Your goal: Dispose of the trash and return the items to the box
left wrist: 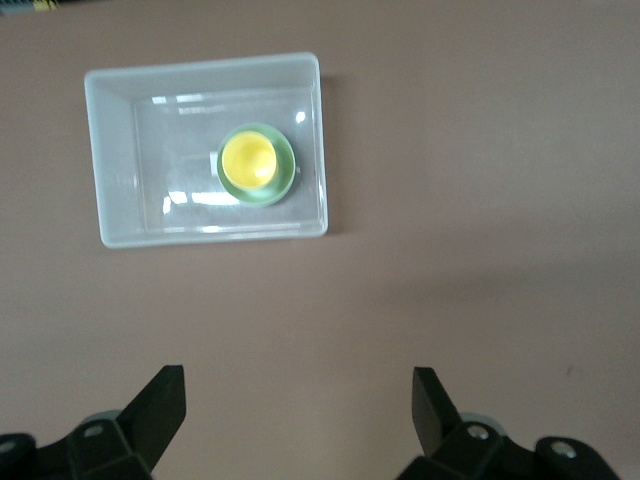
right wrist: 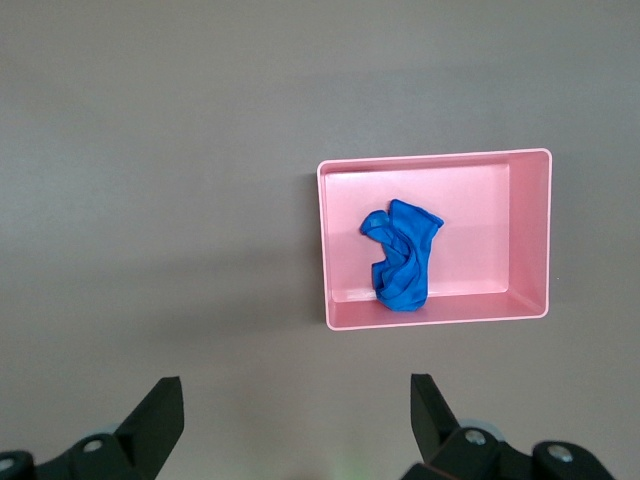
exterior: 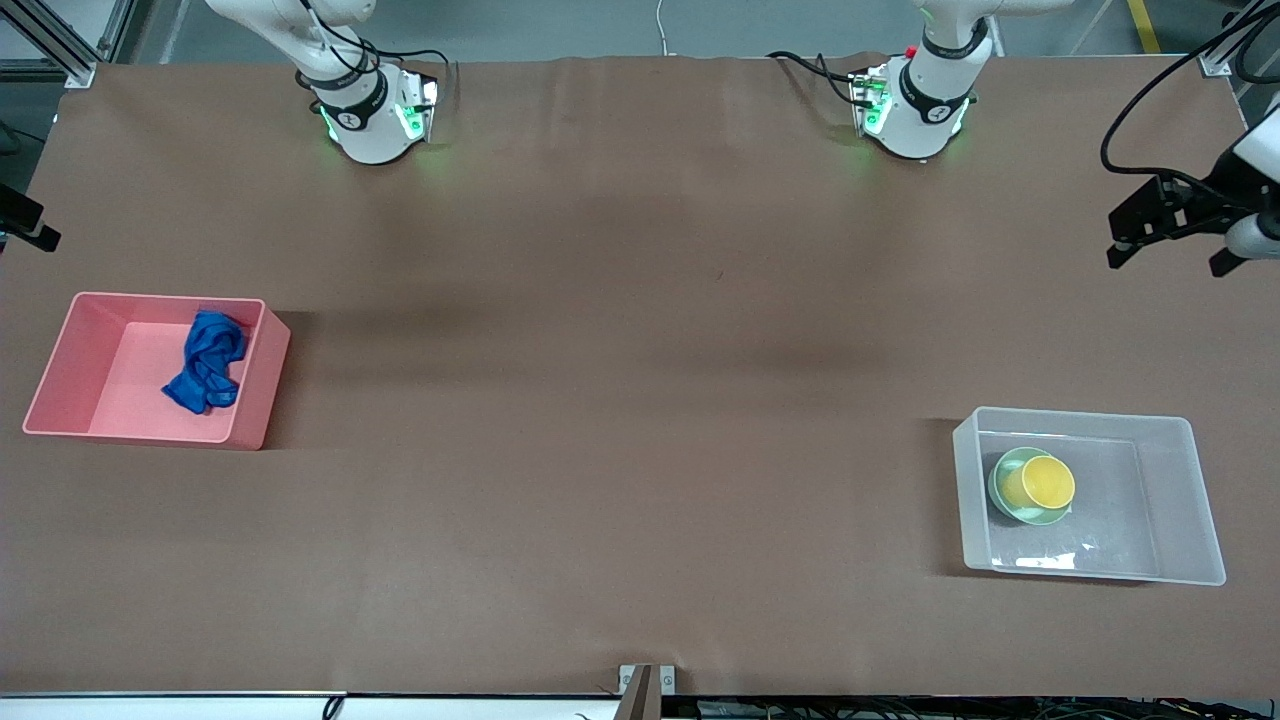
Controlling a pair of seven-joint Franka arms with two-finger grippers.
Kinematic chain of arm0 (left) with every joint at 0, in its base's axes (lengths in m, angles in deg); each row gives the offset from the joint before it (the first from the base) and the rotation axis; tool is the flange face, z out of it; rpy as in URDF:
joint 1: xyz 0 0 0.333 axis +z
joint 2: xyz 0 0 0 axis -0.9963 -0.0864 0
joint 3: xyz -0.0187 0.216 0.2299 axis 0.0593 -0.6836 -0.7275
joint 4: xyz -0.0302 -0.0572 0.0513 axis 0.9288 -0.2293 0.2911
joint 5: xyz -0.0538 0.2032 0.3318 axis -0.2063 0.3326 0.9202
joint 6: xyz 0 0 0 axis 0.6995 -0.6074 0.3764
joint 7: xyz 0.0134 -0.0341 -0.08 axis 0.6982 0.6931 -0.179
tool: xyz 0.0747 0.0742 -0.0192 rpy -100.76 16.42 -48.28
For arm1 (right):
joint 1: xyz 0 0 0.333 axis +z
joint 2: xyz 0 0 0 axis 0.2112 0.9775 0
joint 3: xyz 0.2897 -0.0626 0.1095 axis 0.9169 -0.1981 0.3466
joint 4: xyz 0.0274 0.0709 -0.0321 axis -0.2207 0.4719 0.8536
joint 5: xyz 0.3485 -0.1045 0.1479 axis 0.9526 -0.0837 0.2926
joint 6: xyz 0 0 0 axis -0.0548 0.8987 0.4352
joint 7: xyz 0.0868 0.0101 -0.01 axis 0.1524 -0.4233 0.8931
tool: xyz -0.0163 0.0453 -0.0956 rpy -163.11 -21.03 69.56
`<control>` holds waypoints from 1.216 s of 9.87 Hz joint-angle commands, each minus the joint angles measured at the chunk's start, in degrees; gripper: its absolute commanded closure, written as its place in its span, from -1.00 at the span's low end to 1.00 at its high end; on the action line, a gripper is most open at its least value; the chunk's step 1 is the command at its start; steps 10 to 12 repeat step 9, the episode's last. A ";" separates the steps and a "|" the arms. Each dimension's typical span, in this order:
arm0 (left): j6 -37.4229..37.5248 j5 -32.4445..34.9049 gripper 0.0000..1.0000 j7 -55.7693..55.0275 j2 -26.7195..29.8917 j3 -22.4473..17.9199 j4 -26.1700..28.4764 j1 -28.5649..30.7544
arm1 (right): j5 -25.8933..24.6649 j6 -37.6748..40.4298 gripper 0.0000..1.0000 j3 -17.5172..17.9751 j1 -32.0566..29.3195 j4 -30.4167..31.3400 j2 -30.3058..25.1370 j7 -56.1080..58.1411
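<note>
The royal-blue rag (exterior: 207, 360) lies crumpled in the pink bin (exterior: 70, 350) at the right arm's end of the table; both also show in the right wrist view, the rag (right wrist: 402, 253) in the bin (right wrist: 530, 235). The yellow cup (exterior: 1046, 482) sits in the mint-green bowl (exterior: 1004, 474) in the clear tub (exterior: 1180, 500) at the left arm's end; the left wrist view shows the cup (left wrist: 248, 161), the bowl (left wrist: 284, 170) and the tub (left wrist: 110, 160). My left gripper (left wrist: 297, 375) is open and empty, high over bare table (exterior: 1165, 262). My right gripper (right wrist: 297, 385) is open and empty, high over bare table.
The brown table (exterior: 620, 400) runs wide between the two bins. Both arm bases stand along the edge farthest from the front camera, the right arm's (exterior: 370, 115) and the left arm's (exterior: 915, 110). A small metal bracket (exterior: 646, 680) sits at the nearest edge.
</note>
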 commanded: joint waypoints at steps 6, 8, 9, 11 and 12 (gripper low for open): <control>1.54 -0.71 -1.00 -1.85 -0.49 0.08 1.56 -0.05 | -0.17 -0.20 -1.00 0.10 0.11 1.36 -1.34 -0.49; 1.45 -0.71 -1.00 -1.85 -0.40 -0.01 1.47 -0.05 | -0.17 -0.20 -1.00 0.10 0.11 1.36 -1.34 -0.49; 1.45 -0.71 -1.00 -1.85 -0.40 -0.01 1.56 -0.05 | -0.17 -0.20 -1.00 0.10 0.11 1.36 -1.34 -0.49; 1.45 -0.71 -1.00 -1.85 -0.40 -0.01 1.56 -0.05 | -0.17 -0.20 -1.00 0.10 0.11 1.36 -1.34 -0.49; 1.45 -0.71 -1.00 -1.85 -0.40 -0.01 1.56 -0.05 | -0.17 -0.20 -1.00 0.10 0.11 1.36 -1.34 -0.49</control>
